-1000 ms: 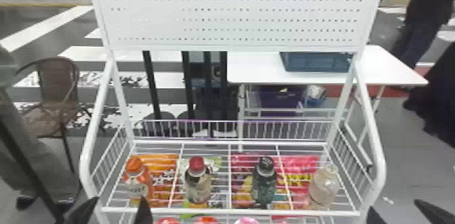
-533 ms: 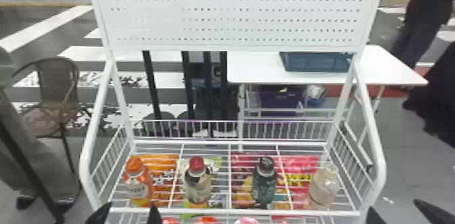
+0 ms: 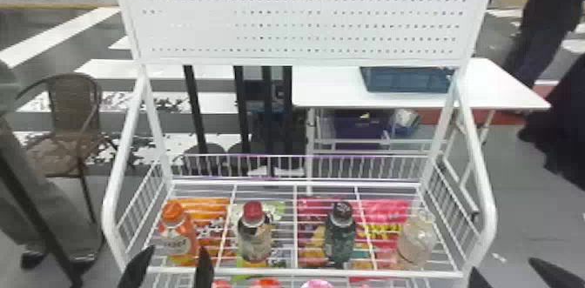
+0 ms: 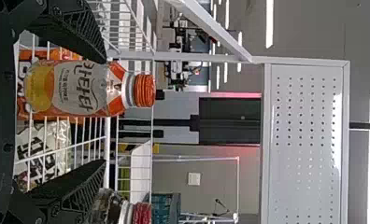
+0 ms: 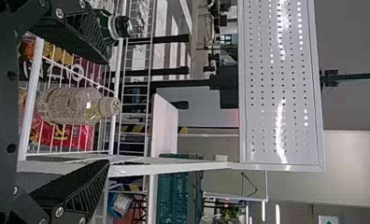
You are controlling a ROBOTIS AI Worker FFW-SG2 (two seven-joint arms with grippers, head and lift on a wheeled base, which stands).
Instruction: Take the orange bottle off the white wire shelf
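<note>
I'm holding left hand (image 3: 177,249) open, empty; round orange plastic bottle (image 3: 177,232) is standing upright just ahead, facing gap between fingers.

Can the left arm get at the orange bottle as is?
Looks like yes: left pincer is open, orange bottle lined up between its fingers, nothing visible in front. Red-capped bottle beside it may tighten one side.

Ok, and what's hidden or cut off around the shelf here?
- Dark-capped bottle, right wrist view: lower body behind the right hand's finger.
- Red-capped bottle, left wrist view: base behind the left hand's finger, side cut off by the edge.
- Pink round thing, head view: cut off by the bottom edge.
</note>
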